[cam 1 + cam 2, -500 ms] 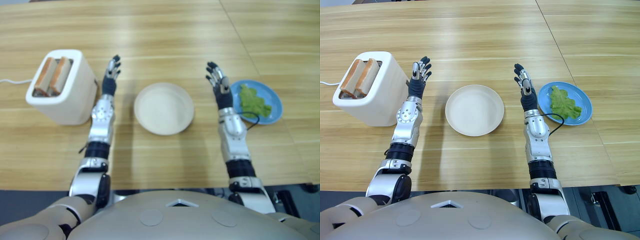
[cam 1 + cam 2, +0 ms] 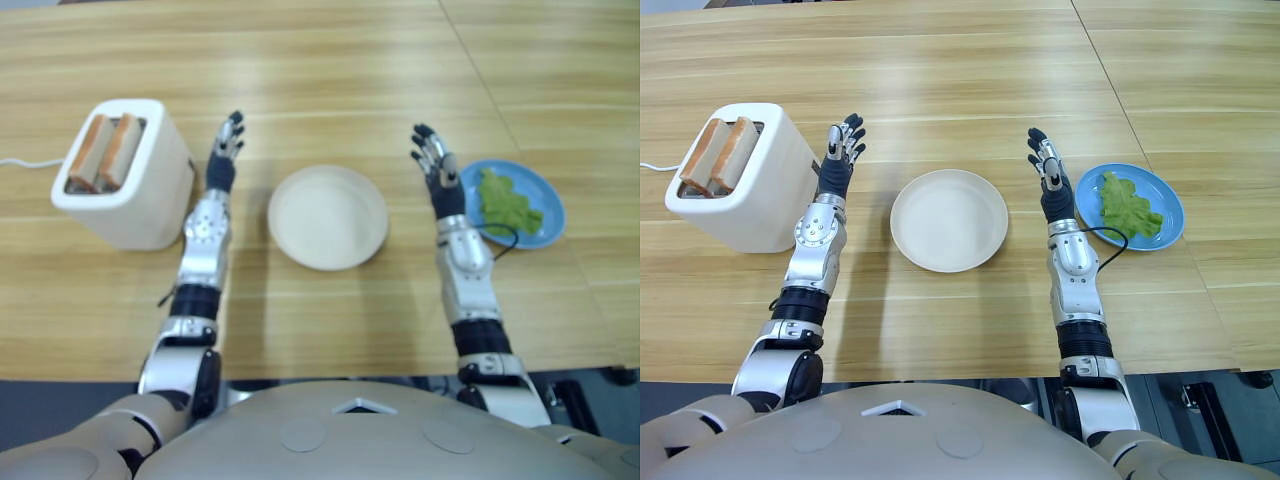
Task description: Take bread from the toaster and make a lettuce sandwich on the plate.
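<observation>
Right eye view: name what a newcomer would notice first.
The white toaster stands at far left, with two bread slices upright in its slots. The left hand beside the toaster and the right hand beside the blue plate of lettuce are both open and empty. Between them sits a bare cream plate.

Light wooden table, plank seams running across it. Sitting right on it: white toaster at the left, cream plate in the middle, blue plate off right.
</observation>
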`<action>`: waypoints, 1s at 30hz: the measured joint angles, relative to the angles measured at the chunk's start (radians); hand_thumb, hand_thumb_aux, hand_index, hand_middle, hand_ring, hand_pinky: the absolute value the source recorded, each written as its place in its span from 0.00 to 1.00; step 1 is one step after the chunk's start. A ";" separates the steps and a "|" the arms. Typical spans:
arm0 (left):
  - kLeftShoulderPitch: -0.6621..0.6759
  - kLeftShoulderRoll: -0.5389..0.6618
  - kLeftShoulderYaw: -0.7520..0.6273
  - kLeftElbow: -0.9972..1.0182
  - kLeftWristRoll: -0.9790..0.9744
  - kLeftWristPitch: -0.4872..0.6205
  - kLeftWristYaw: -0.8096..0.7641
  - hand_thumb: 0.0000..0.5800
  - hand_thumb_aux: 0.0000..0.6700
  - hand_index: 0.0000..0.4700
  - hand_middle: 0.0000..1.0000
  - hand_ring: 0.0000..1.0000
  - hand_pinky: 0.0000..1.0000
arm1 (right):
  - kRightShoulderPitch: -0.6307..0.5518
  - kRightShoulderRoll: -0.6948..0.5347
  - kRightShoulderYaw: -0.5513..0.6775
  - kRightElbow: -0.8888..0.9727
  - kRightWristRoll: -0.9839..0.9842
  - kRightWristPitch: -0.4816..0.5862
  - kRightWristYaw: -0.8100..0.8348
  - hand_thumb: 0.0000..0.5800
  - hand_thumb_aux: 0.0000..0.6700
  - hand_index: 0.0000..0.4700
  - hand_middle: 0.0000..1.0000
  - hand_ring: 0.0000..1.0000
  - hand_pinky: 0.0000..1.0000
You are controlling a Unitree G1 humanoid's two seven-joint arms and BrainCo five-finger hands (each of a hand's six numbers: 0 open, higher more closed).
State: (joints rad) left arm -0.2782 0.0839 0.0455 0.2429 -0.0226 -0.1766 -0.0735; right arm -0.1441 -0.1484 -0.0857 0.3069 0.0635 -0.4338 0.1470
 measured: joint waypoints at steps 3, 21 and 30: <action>0.029 0.066 -0.014 -0.402 -0.044 0.120 -0.059 0.00 0.00 0.00 0.00 0.00 0.00 | 0.001 0.002 0.002 0.000 -0.003 0.000 -0.006 0.00 0.00 0.00 0.00 0.00 0.00; 0.352 0.732 0.339 -0.360 0.450 0.398 -0.010 0.00 0.00 0.00 0.00 0.00 0.00 | 0.004 0.015 0.009 0.030 -0.021 -0.015 -0.027 0.00 0.00 0.00 0.00 0.00 0.00; 0.364 0.735 0.254 -0.166 0.572 0.437 0.049 0.00 0.00 0.00 0.00 0.00 0.00 | 0.015 0.008 0.008 0.018 -0.020 -0.015 -0.026 0.00 0.00 0.00 0.00 0.00 0.00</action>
State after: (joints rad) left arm 0.0862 0.8192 0.2993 0.0767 0.5497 0.2609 -0.0240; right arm -0.1294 -0.1403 -0.0782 0.3248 0.0431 -0.4486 0.1211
